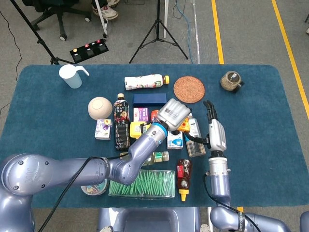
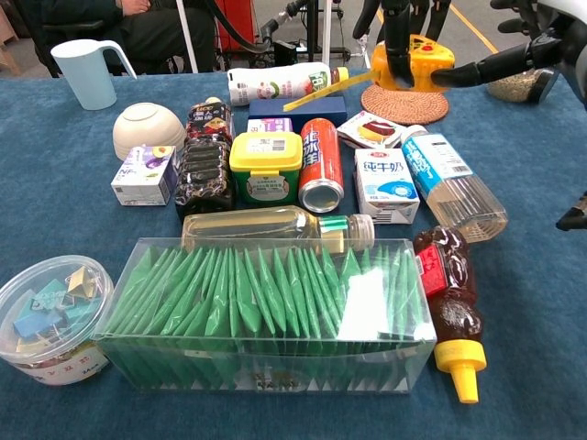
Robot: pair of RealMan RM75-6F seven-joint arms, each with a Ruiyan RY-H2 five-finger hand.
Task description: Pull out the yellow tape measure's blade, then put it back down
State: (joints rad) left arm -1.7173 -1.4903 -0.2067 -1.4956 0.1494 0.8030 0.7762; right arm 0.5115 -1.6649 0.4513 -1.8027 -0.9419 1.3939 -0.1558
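Nearest the table's front edge I note a clear box of green sachets [image 2: 266, 307] and a tub of binder clips [image 2: 50, 321] at the front left corner; no writing on either is legible to me. Right of the clear box lies a honey bottle [image 2: 449, 307], and behind the box a red can [image 2: 321, 165] with white characters, a yellow-lidded tub [image 2: 266, 167] and a small carton [image 2: 385, 183] printed in Chinese. None of these brands can I read with confidence.

The tape measure [image 2: 417, 62] is held clear of the table, above its middle towards the far edge, near the round mat [image 1: 189, 89]. My left hand [image 1: 174, 115] is wrapped around the yellow case. The blade [image 2: 326, 87] is out, jutting stiffly leftwards.

My right hand [image 1: 212, 128] hangs just beside it, fingers extended; the chest view suggests one fingertip touches the case, but I cannot confirm a grip.

Handling judgement: the case is hard, smooth plastic, compact and moderately heavy, best taken across its flat sides. The blade is thin, springy, sharp-edged, and likely to snap back if released.
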